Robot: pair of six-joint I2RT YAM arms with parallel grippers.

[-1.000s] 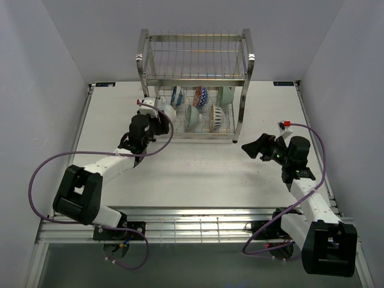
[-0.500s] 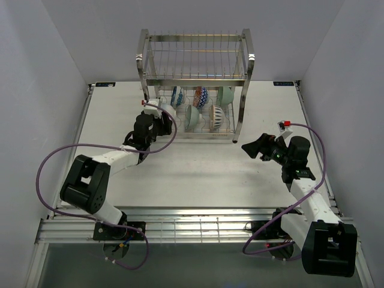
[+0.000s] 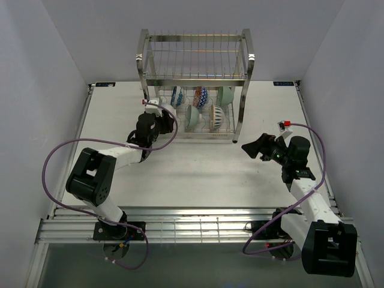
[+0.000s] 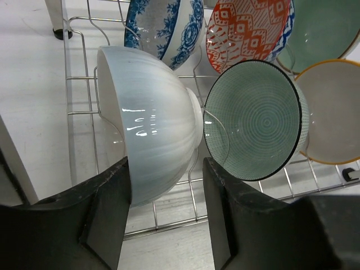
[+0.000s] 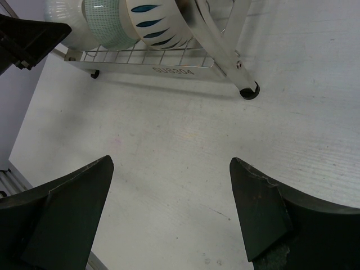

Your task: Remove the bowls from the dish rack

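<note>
Left gripper: jaws apart, fingers either side of the lower half of the white bowl, not clamped yet as far as the wrist view shows. (The left finger covers the bowl's bottom edge, so I can't tell if it touches.)

The bowl stands on edge in the front-left slot of the dish rack, on the lower tier and straight ahead of the pincer. Its mouth faces left and its foot right, so its axis runs along the closing line. The squeeze would likely land rim to foot.

Just right of it is the mint bowl, close enough to risk a knock on lift-out. The blue-and-white bowl and the red patterned bowl sit behind.

Right gripper: jaws wide apart, holding nothing, over bare table just right of the rack's right front foot. The left arm is clearly nearer.

The top view places the left gripper at the rack's left front corner, but only the wrist view shows the straddle.
</note>
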